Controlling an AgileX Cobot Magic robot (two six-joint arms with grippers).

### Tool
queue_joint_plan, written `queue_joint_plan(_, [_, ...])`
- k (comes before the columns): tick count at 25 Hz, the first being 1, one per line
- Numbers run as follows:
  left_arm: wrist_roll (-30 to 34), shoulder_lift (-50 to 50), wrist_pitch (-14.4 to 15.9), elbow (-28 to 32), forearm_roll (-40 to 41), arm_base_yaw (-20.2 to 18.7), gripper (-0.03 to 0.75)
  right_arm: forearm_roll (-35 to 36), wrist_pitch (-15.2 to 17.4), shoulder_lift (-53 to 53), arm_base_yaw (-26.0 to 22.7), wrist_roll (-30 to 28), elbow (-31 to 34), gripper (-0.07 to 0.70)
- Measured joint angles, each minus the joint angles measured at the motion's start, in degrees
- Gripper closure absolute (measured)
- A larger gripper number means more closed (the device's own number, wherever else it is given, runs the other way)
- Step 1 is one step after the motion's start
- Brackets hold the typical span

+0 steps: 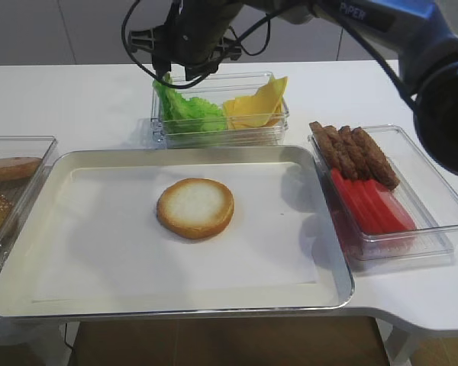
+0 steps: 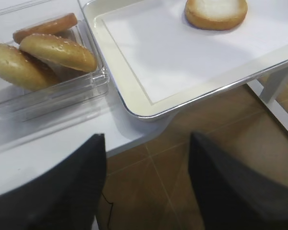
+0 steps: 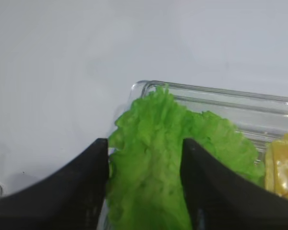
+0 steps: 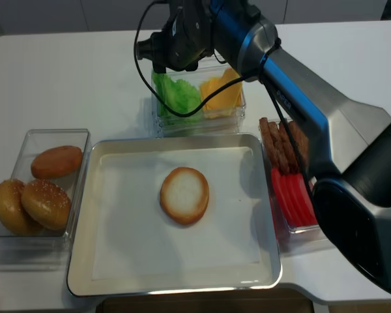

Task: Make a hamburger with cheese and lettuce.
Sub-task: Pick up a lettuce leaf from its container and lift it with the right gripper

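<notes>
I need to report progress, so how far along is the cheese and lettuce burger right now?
Done: the hamburger bun half sits cut side up, bare, on the tray. In hand: the right gripper has its fingers on either side of a lettuce leaf at its container. Left: moving lettuce and cheese onto the bun, then a sesame bun on top.

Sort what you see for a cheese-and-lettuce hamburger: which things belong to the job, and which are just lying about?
Belongs to the job:
- bun half on the tray
- lettuce between the right gripper fingers
- cheese
- one sesame bun, for the top

Lying about:
- the other sesame bun
- tomato slices
- patties
</notes>
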Motion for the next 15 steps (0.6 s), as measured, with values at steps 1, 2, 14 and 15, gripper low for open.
queue_joint_plan(1, [0.0,0.0,0.0,0.0,0.0,0.0,0.305,0.0,0.0,0.3,0.0,0.0,0.0,0.245])
queue_joint_plan(2, [0.0,0.0,0.1,0.0,0.0,0.0,0.305,0.0,0.0,0.3,0.0,0.0,0.0,0.245])
queue_joint_plan(14, [0.0,0.0,0.1,0.0,0.0,0.0,0.305,-0.7,-0.4,0.3,0.0,0.0,0.0,0.245])
queue_joint_plan(15, [0.0,0.0,0.1,0.0,0.0,0.0,0.305,-0.7,-0.4,0.3,0.0,0.0,0.0,0.245])
